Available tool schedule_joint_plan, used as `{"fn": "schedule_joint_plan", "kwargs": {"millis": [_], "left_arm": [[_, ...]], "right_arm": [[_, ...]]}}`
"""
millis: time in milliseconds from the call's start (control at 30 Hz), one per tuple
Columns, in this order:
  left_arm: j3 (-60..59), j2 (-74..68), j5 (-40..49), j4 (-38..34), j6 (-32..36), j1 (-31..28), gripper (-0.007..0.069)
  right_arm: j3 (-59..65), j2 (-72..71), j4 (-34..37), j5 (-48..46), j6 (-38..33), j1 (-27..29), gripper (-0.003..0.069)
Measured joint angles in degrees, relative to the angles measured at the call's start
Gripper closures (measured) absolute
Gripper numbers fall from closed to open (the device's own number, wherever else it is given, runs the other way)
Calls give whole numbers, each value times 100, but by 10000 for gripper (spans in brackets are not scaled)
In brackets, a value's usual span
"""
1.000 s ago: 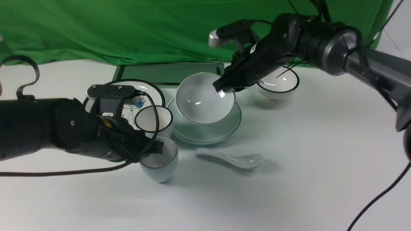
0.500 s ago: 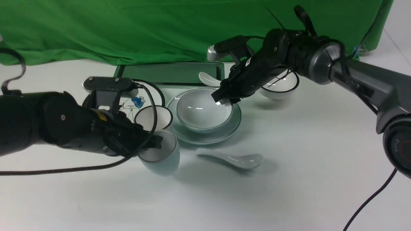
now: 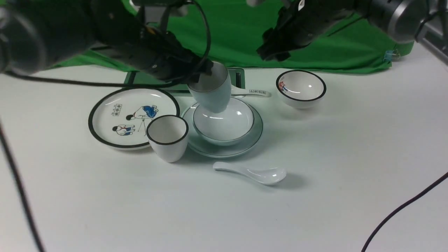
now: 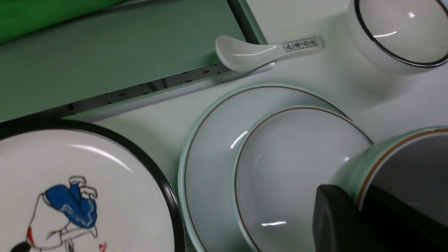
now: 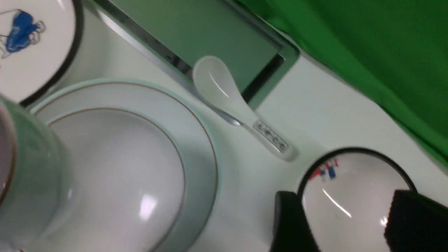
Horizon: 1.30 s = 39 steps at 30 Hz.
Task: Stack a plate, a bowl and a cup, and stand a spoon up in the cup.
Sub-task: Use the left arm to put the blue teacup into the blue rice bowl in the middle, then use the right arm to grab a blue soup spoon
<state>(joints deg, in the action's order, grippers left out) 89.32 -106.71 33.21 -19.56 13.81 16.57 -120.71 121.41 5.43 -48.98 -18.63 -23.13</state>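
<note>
My left gripper [image 3: 204, 69] is shut on the rim of the pale blue-green cup [image 3: 212, 95], one finger inside and one outside. It holds the cup tilted just above the pale blue-green bowl [image 3: 225, 122]. The bowl sits in the pale blue-green plate [image 3: 252, 138]. The left wrist view shows the gripper [image 4: 360, 210], cup [image 4: 385, 157], bowl [image 4: 297, 164] and plate [image 4: 210, 154]. My right gripper [image 3: 272, 52] is open and empty, raised behind the stack; in its wrist view [image 5: 353, 224] it hangs over the small bowl. The plain white spoon [image 3: 253, 174] lies on the table in front of the plate.
A black-rimmed white cup [image 3: 167, 137] stands left of the plate, in front of the cartoon plate [image 3: 115, 105]. A small black-rimmed bowl [image 3: 301, 89] is at the back right. A marked spoon [image 3: 253, 93] leans on the green tray [image 3: 157, 78]. A cable [image 3: 402, 210] crosses the front right.
My left gripper lifted the cup from the table's front and carried it back and right over the bowl. My right gripper let go of the bowl on the plate and rose.
</note>
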Motion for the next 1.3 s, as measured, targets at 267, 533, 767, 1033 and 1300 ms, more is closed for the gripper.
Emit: {"fn": "schedule_joint_plan", "kwargs": {"millis": [267, 533, 767, 1033, 1300], "left_arm": [[1131, -1393, 701, 205, 0, 20, 624], [1273, -1563, 698, 99, 0, 173, 555], [1443, -1330, 1099, 290, 0, 172, 302], [1377, 189, 2396, 1381, -158, 161, 317], [-331, 2369, 2071, 1247, -232, 134, 584]], "right_arm": [[6, 13, -142, -1072, 84, 272, 289], [79, 13, 433, -1602, -297, 265, 287], [223, -77, 507, -1990, -439, 90, 206], [1566, -461, 913, -1548, -1274, -479, 160], [2375, -184, 997, -124, -2007, -965, 160]]}}
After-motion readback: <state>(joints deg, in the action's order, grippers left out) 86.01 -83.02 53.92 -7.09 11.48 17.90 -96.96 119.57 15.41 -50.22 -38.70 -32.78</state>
